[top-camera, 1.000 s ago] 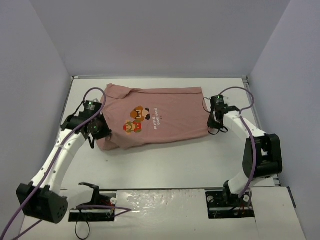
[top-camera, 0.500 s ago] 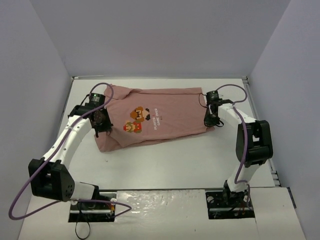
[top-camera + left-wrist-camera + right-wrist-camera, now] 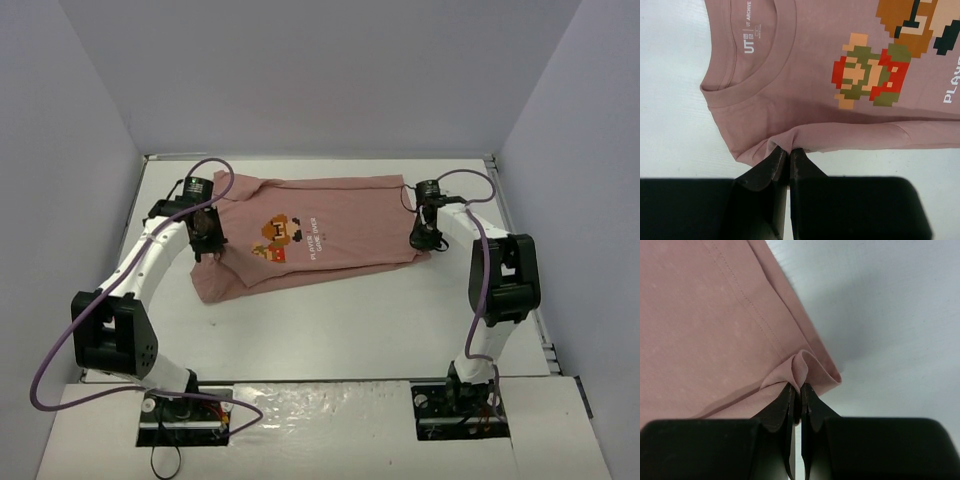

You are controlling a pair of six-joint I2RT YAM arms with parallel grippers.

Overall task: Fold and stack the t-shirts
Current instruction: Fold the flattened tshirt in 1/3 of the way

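Observation:
The salmon-pink t-shirt [image 3: 320, 235] lies on the white table, front up, collar to the left, its pixel graphic [image 3: 283, 238] showing. Its near long side is folded over. My left gripper [image 3: 207, 243] is shut on a pinch of the shirt's folded edge just below the collar [image 3: 752, 82]; the pinch shows in the left wrist view [image 3: 788, 150]. My right gripper [image 3: 424, 240] is shut on a fold of the hem corner [image 3: 805, 367] at the shirt's right end, seen in the right wrist view [image 3: 799, 389].
White walls enclose the table [image 3: 330, 320] on the left, back and right. A purple cable [image 3: 215, 170] loops over the left arm and another [image 3: 480, 260] runs down the right arm. Both arm bases stand at the near edge.

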